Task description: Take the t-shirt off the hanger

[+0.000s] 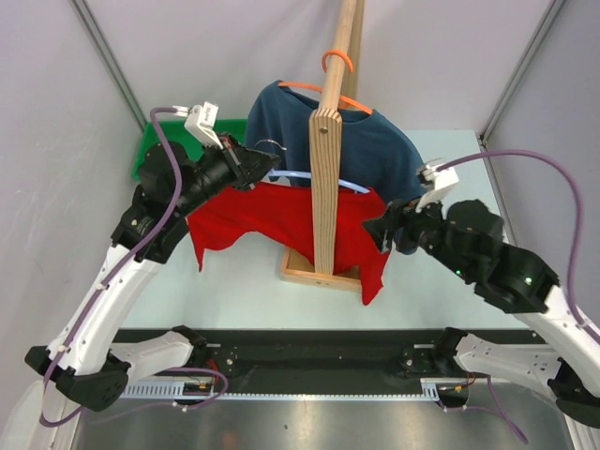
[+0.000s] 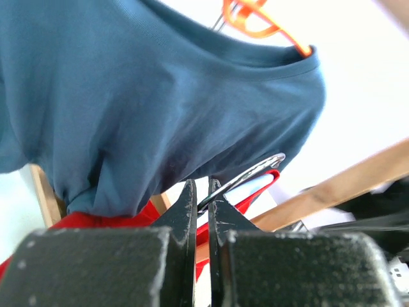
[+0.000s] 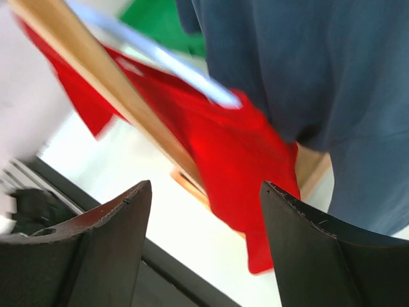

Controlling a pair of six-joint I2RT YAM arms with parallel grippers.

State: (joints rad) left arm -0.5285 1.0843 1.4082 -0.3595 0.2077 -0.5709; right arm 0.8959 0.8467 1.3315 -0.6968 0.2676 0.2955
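A red t-shirt (image 1: 262,217) (image 3: 236,160) hangs on a pale blue hanger (image 1: 298,175) (image 3: 185,73) in front of the wooden stand (image 1: 323,187). The hanger's metal hook (image 1: 268,145) (image 2: 255,173) is pinched between the tips of my left gripper (image 1: 265,165) (image 2: 202,192), which is shut on it. To the right of the shirt's edge, my right gripper (image 1: 380,230) (image 3: 204,185) is open with nothing between its fingers. The red cloth hangs just beyond them.
A blue t-shirt (image 1: 375,150) (image 2: 160,96) hangs on an orange hanger (image 1: 336,61) behind the red one, from the same stand. The stand's wooden base (image 1: 302,272) rests on the table. A green object (image 1: 155,145) lies at the back left.
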